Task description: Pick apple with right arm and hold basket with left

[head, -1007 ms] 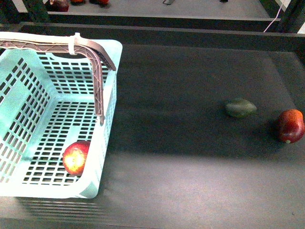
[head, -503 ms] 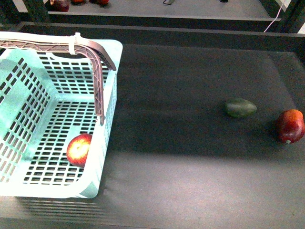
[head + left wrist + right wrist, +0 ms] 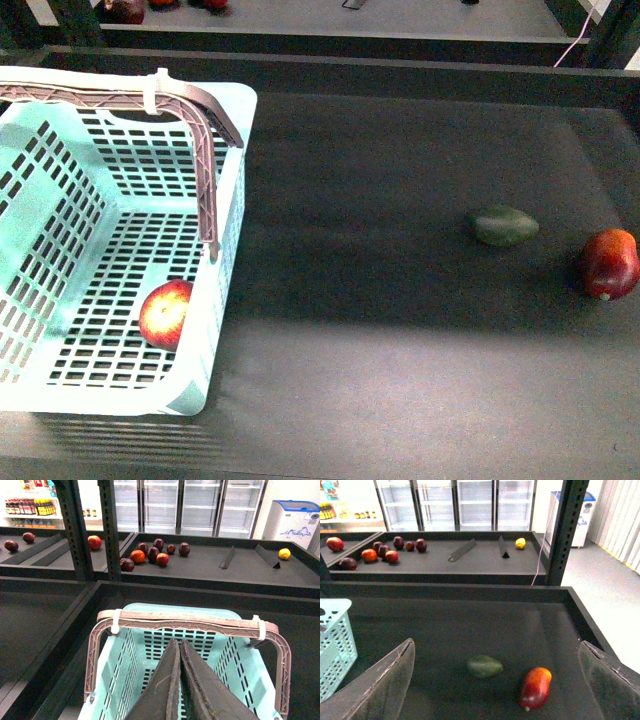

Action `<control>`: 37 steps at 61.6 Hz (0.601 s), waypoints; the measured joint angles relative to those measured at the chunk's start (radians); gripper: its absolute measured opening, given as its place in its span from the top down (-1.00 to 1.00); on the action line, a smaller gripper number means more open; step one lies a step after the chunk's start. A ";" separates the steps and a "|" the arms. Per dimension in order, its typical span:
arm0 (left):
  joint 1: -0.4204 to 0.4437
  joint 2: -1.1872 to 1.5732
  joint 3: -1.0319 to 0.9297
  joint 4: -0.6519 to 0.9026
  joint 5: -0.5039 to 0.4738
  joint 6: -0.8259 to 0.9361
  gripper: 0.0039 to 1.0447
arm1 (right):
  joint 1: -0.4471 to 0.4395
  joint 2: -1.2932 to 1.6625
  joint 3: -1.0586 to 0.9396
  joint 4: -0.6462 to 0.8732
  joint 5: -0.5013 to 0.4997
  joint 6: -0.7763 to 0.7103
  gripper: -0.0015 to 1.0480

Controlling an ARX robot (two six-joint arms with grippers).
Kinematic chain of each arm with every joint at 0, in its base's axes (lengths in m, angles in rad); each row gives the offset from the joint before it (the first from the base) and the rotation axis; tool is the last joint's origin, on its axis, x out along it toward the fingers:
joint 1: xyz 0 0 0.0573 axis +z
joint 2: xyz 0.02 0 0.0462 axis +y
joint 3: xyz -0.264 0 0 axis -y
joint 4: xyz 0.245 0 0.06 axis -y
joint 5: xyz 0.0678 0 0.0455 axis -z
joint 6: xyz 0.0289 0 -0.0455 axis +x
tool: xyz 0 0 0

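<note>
Neither arm shows in the front view. In the left wrist view the left gripper [image 3: 180, 680] has its two dark fingers [image 3: 162, 690] pressed together, tips meeting, nothing between them. In the right wrist view the right gripper [image 3: 495, 680] is spread wide, its fingers [image 3: 380, 685] at opposite edges, holding nothing.

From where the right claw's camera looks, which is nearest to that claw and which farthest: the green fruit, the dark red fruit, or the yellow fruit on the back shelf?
1. Dark red fruit, just ahead of the right gripper, toward one finger.
2. Green fruit, slightly beyond; close to the first.
3. Yellow fruit, clearly farthest, on the rear shelf.
</note>
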 joint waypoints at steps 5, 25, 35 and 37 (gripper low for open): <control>0.000 -0.051 0.000 -0.045 0.000 0.000 0.94 | 0.000 0.000 0.000 0.000 0.000 0.000 -0.83; 0.000 -0.212 0.000 -0.202 0.000 0.000 0.94 | 0.000 0.000 0.000 0.000 0.000 0.000 -0.83; 0.000 -0.271 0.000 -0.261 0.000 0.000 0.94 | 0.000 0.000 0.000 0.000 0.000 0.000 -0.83; 0.000 -0.283 0.000 -0.273 0.000 0.000 0.94 | 0.000 0.000 0.000 0.000 0.000 0.000 -0.83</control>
